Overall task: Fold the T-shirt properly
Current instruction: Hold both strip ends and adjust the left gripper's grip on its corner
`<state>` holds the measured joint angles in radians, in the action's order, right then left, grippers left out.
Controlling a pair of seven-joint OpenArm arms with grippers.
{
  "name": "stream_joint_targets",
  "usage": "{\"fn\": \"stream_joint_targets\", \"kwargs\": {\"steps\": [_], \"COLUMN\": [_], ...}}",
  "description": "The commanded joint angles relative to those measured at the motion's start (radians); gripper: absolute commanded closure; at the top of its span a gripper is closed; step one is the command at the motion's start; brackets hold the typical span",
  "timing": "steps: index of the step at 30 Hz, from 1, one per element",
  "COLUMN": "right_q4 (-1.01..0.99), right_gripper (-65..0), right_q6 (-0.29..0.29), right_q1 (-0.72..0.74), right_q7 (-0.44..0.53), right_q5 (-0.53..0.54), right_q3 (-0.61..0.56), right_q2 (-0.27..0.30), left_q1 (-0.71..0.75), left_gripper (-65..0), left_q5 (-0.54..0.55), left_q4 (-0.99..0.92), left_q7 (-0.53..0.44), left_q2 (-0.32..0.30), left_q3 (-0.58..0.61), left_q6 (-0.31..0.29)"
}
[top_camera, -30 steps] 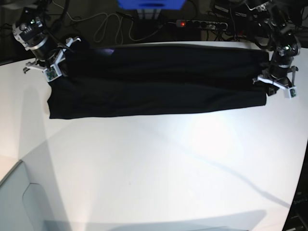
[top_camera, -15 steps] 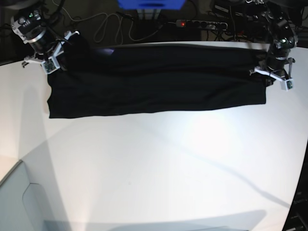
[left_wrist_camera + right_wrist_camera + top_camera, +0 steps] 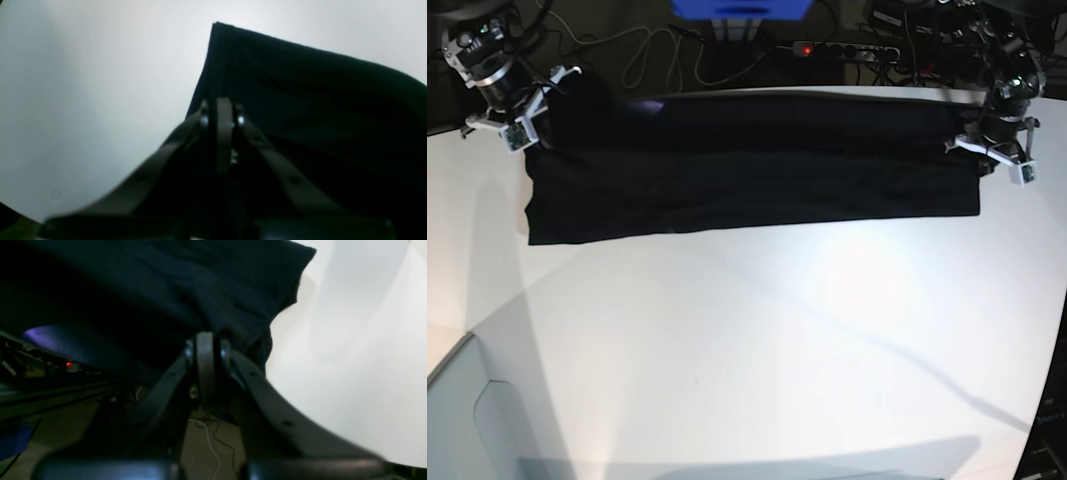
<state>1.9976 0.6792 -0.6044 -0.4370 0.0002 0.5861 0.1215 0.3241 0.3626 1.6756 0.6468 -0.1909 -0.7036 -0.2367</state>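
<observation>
Since a second ago both arms have drawn back toward the table's far edge: the right gripper [image 3: 515, 128] sits higher and further toward the far left corner of the base view, and the left gripper [image 3: 995, 160] has moved back and slightly inward at the far right. The T-shirt [image 3: 747, 165] lies as a long black band across the far part of the white table [image 3: 757, 350], its far fold now pulled tauter between the two grips while the near hem has drawn back slightly.

Both grippers are clamped on cloth: in the left wrist view the fingers [image 3: 224, 116] press together on the shirt's end fold, and in the right wrist view the closed fingers [image 3: 206, 350] pinch a bunched corner.

The shirt's far edge runs close along the table's far rim, with cables and a power strip [image 3: 847, 48] just beyond. The near two thirds of the table is bare and open.

No print shows; only plain black cloth faces up. Both wrist views are blurred and dark, so the layers inside each grip cannot be counted
</observation>
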Motion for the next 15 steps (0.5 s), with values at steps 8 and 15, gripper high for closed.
{"fn": "stream_joint_targets", "kwargs": {"steps": [8, 15], "right_q4": [-0.044, -0.073], "right_gripper": [-0.5, -10.6], "right_q6": [0.019, 0.019], "right_q1": [-0.001, 0.018], "right_q7": [0.025, 0.025], "right_q5": [0.005, 0.005], "right_q3": [-0.001, -0.001], "right_q2": [0.011, 0.013], "left_q1": [0.000, 0.002], "left_gripper": [0.0, 0.0], "left_q5": [0.009, 0.009], "left_q4": [0.019, 0.024], "left_q7": [-0.018, -0.017], "left_q2": [-0.011, -0.012], "left_q3": [-0.012, -0.012], "left_q6": [0.003, 0.006]}}
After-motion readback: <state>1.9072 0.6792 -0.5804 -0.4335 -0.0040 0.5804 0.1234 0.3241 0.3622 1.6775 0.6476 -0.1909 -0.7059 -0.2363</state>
